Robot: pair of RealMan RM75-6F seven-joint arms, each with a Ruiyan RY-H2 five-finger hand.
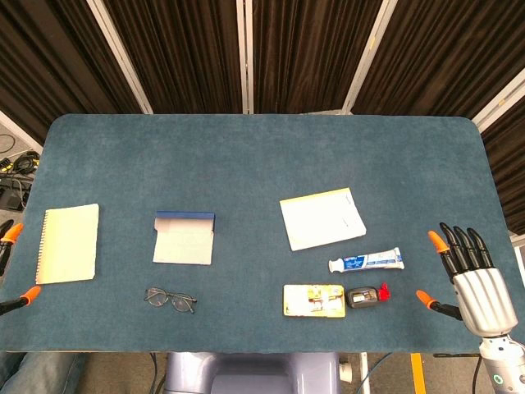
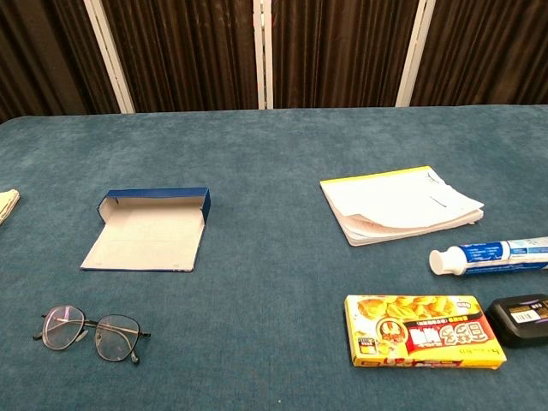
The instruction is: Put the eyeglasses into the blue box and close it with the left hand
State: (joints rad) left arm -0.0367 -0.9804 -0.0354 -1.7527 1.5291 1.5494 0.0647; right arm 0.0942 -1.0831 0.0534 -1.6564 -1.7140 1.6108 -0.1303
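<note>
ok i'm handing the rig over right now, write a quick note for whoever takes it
Left hand: only orange fingertips show at the table's left edge, holding nothing as far as can be seen.
Right hand: open, fingers spread, at the right edge, empty.
Eyeglasses: lying on the table, near side, just in front of the blue box.
Blue box: open, lid flap laid flat toward the robot, nothing inside.
Done: nothing yet.
Left: pick up the eyeglasses, put them in the box, close the lid with the left hand.

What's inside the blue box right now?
Nothing shows inside the blue box: its flap lies open, showing pale lining. The eyeglasses lie on the table in front of it. The shallow back compartment is partly hidden.
</note>
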